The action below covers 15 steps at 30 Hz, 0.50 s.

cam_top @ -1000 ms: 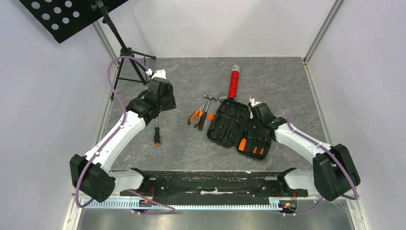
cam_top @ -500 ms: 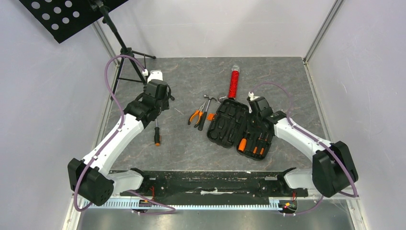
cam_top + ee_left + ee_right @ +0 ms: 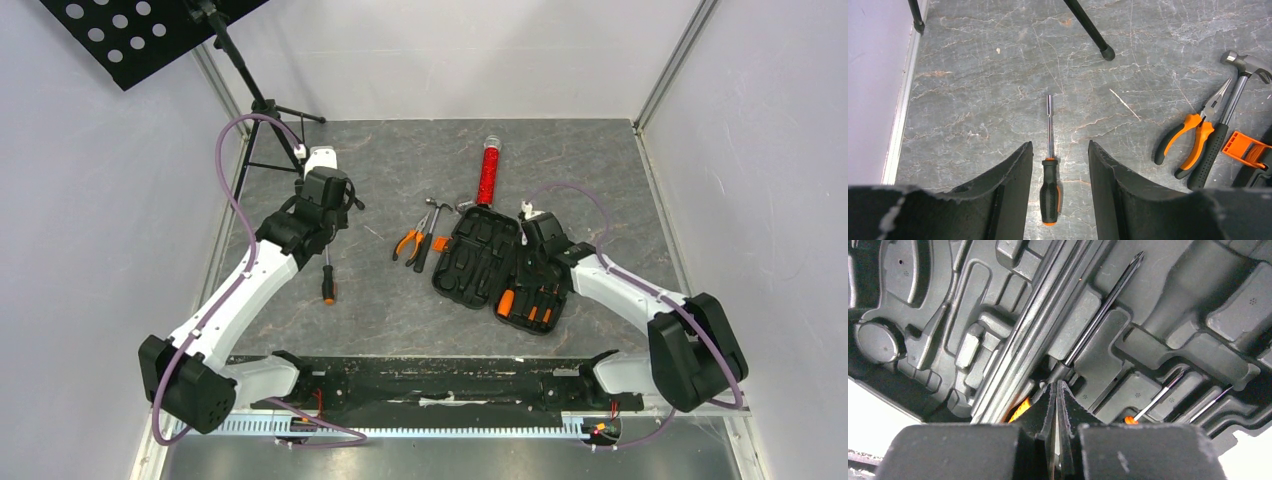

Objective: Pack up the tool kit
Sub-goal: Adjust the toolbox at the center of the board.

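The black tool kit case [image 3: 478, 255] lies open at mid-table. Its right half holds several orange-handled screwdrivers [image 3: 525, 300]. My right gripper [image 3: 538, 250] is shut and empty, with its tips down on the case's moulded slots [image 3: 1168, 315]. The tips [image 3: 1055, 387] sit at the handle end of a long black screwdriver [image 3: 1103, 305] lying in its slot. My left gripper [image 3: 322, 232] is open above a loose black-and-orange screwdriver [image 3: 327, 278]. In the left wrist view its handle [image 3: 1050, 175] lies between the two fingers [image 3: 1013, 185], untouched. Pliers [image 3: 408, 241] and a hammer [image 3: 428, 235] lie left of the case.
A red tube [image 3: 488, 175] lies behind the case. A black tripod [image 3: 265, 115] stands at the back left, and one foot [image 3: 1106, 52] shows ahead of the left gripper. The case's orange latch [image 3: 1248, 147] lies beside the hammer [image 3: 1233, 100] and pliers [image 3: 1193, 140].
My left arm has shifted a little to the left, above the loose screwdriver. My right gripper has moved only slightly over the case and stays shut.
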Motion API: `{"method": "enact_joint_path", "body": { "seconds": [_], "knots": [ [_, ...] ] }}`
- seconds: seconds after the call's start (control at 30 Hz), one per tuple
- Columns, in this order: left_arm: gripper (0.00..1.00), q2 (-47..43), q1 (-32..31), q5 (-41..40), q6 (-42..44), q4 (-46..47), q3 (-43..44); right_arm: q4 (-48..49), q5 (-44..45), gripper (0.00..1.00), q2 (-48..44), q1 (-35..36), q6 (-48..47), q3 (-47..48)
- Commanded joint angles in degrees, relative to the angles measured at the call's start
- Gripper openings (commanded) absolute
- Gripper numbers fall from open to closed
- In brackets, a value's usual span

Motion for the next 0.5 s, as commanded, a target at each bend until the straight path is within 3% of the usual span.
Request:
{"method": "enact_joint_path", "body": {
  "seconds": [0.0,0.2,0.33,0.47],
  "knots": [
    [0.52,-1.92,0.49,-2.38,1.30,0.88,-0.14,-1.28,3.53,0.02,6.69,0.27,0.31,-10.25],
    [0.52,-2.15,0.58,-2.33,1.23,0.99,-0.09,-3.15,4.39,0.04,5.81,0.27,-2.28,-6.08],
    [0.52,-2.47,0.66,-2.75,1.14,1.04,-0.22,-6.29,3.87,0.13,0.93,0.36,-4.31,7.70],
    [0.52,-2.86,0.72,-3.06,1.04,1.21,-0.30,-8.26,3.68,0.31,1.86,1.88,-5.89,17.76]
  ]
}}
